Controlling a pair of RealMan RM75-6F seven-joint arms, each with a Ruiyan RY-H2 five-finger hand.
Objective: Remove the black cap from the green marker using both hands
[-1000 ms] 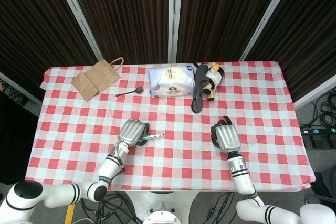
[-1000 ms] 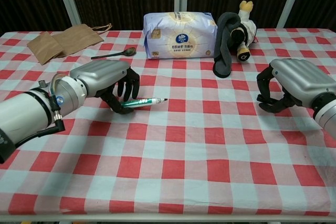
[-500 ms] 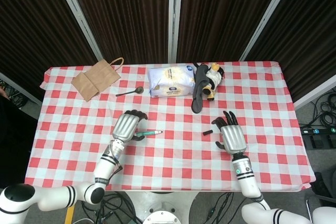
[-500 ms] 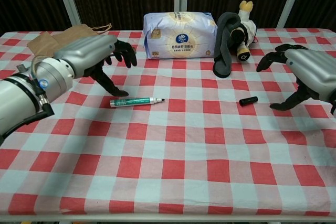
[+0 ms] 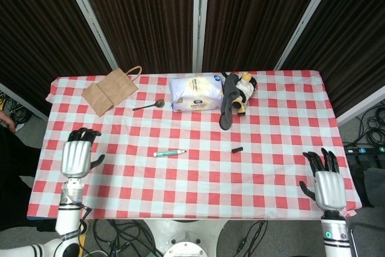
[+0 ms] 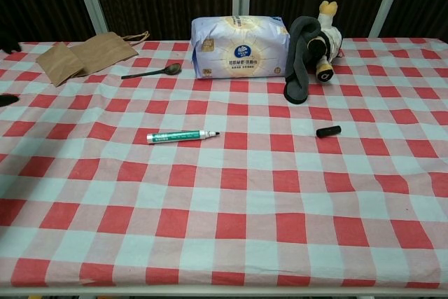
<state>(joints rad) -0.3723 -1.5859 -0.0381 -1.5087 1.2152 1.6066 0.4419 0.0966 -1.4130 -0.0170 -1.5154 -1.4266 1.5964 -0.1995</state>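
Green marker (image 6: 183, 136) lies uncapped mid-worktop (image 6: 231, 208), black cap (image 6: 328, 131) well apart to its right. Tissue pack (image 6: 239, 47), spoon (image 6: 151, 72) behind. Left hand (image 5: 76, 157) and right hand (image 5: 328, 186) hang spread, empty, at the edges.

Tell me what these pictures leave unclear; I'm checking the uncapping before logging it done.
- Chest view: only the left hand's fingertips show; the rest lies beyond the side edges.
- Head view: the right hand and left hand show only their backs, so the palms are hidden.
- Green marker: label print too small to read in both views.
- Black cap: its open end is too small to make out.
- Soft toy: partly covered by the dark sock.
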